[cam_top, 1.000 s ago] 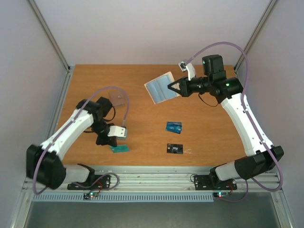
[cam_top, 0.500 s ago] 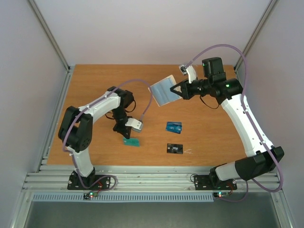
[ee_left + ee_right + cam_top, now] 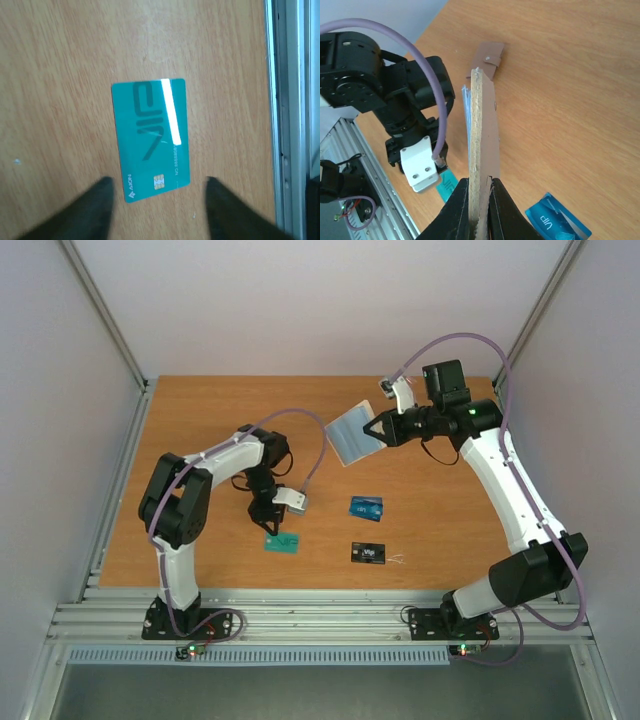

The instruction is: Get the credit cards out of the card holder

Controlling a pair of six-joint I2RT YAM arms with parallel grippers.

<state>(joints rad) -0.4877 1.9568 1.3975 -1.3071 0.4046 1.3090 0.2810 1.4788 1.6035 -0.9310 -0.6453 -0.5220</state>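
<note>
The teal-green credit card (image 3: 150, 140) lies flat on the wooden table, also seen in the top view (image 3: 283, 543). My left gripper (image 3: 159, 182) hovers just above its near end, open, with a dark finger on each side and nothing held. My right gripper (image 3: 480, 187) is shut on the edge of the card holder (image 3: 479, 130), which it holds up above the table at the back (image 3: 352, 435). The blue card (image 3: 366, 507) and the black card (image 3: 368, 553) lie on the table near the front middle.
A metal rail (image 3: 290, 125) runs along the table's near edge, close to the teal card. In the right wrist view the left arm (image 3: 405, 95) sits just beyond the raised holder. Grey walls enclose the table on three sides.
My left gripper swung right along the front of the table with the teal card, then opened and left it lying flat. The right arm shifted the holder slightly to the right.
</note>
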